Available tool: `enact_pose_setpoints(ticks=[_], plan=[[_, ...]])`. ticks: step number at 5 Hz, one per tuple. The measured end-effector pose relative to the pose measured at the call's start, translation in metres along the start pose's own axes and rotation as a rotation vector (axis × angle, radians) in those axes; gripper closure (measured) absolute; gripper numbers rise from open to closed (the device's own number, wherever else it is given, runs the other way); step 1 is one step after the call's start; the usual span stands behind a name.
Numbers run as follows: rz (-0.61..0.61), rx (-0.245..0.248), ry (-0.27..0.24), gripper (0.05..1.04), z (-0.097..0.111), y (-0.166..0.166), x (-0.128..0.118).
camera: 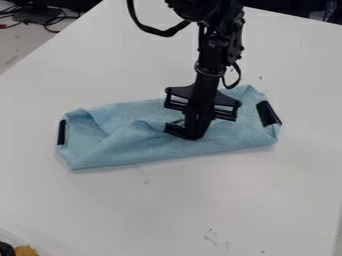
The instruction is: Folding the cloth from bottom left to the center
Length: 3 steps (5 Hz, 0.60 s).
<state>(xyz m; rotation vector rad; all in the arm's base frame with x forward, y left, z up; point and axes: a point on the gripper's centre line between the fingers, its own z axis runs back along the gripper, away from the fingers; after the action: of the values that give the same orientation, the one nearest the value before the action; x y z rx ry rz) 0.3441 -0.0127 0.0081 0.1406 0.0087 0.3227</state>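
The black gripper (186, 132) points down onto the middle of the light blue cloth (133, 150), its lower end against the fabric and hiding a small patch of it. The cloth lies as a long, wide strip, with its left end lower in the view than its right end. Raised creases and a loose fold run across its left half, meeting near the gripper. A black strip (62, 132) marks the left end, and a wider black patch (268, 114) sits at the right end.
The white table (200, 200) extends around the cloth, with its left edge running diagonally. Cables (47, 20) lie beyond it at the upper left. A yellow and black object (25, 250) shows at the lower left corner.
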Motion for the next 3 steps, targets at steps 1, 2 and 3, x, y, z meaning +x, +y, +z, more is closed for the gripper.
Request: enact_pose_setpoints(ticks=[1,2,3], plan=[[0.004,0.038,-0.038,0.638,0.009,0.008,0.005],[0.029,0.051,-0.104,0.336,0.028,0.015,0.011],[0.043,0.043,-0.16,0.087,0.048,0.017,0.015]])
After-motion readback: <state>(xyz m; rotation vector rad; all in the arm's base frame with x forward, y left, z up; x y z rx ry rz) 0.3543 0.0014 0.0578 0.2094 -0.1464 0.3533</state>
